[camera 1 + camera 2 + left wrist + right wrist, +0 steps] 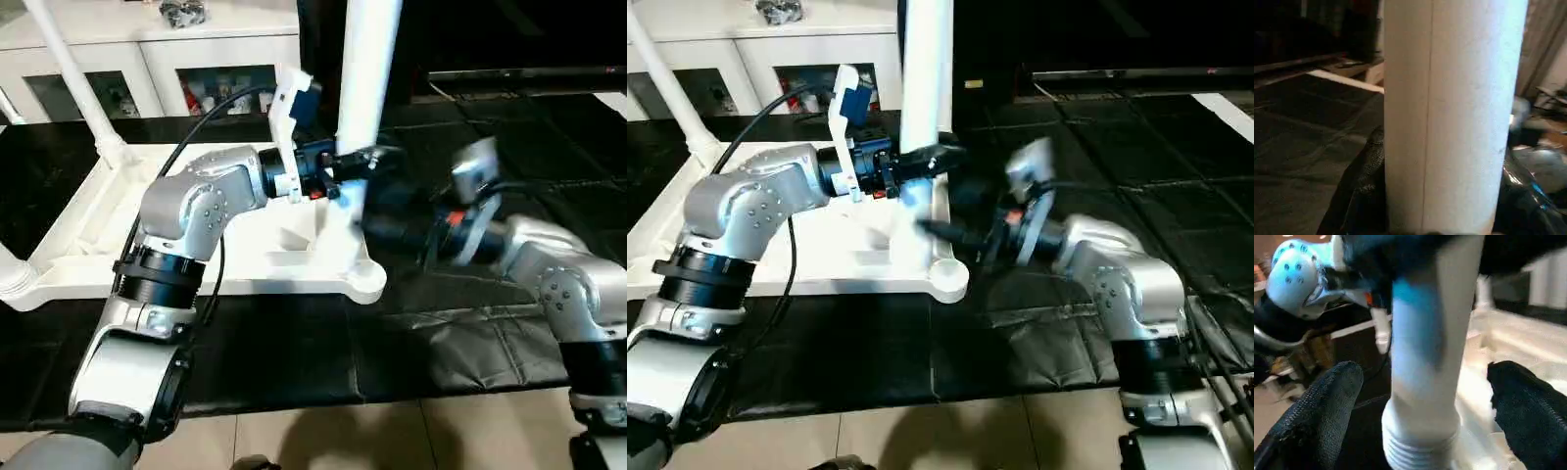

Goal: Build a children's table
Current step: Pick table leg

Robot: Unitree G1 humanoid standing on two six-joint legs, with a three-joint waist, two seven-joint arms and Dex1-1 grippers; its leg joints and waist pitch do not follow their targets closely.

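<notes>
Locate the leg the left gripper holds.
Head views: the leg stands upright at the tabletop's near right corner, clamped by the left gripper.

Upturned table top on a black floor mat

The black mat [294, 352] carries the white table top [88, 235], ribbed underside up, lying to the left of the left gripper [355, 164]; beige floor tiles [323, 436] border the mat's near edge.

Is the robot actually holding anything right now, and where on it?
Yes. The left claw grips the upright white table leg low on its shaft, above the threaded end. The right claw is open, its fingers either side of that leg, not closed on it.
</notes>
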